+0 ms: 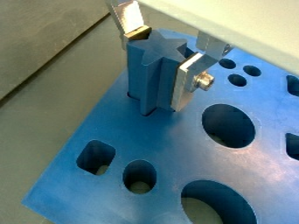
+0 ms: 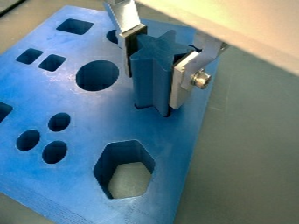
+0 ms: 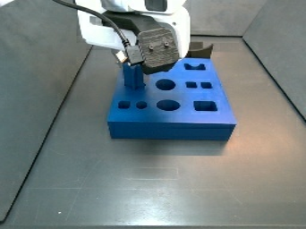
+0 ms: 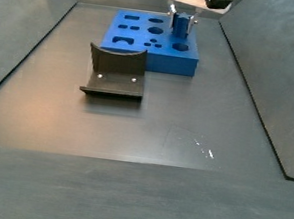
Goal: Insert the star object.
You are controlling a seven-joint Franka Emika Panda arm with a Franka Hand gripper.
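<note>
The star object point(image 1: 152, 74) is a bright blue peg with a star-shaped top. It stands upright with its lower end in a hole near one edge of the flat blue block point(image 1: 117, 188). My gripper point(image 1: 159, 72) is shut on the peg, with one silver finger point(image 1: 187, 83) pressed on each side near its top. Both wrist views show this grip; the peg point(image 2: 152, 79) and gripper point(image 2: 156, 70) stand above the block point(image 2: 187, 131). In a side view the peg point(image 3: 129, 80) rises near the middle of the block's left edge under the gripper point(image 3: 127, 61).
The block point(image 3: 167, 127) has several round, square and hexagonal holes point(image 2: 122, 171). The dark fixture point(image 4: 114, 72) stands on the grey floor in front of the block point(image 4: 169, 64), apart from it. It also shows behind the block point(image 3: 199, 49). Grey walls enclose the floor.
</note>
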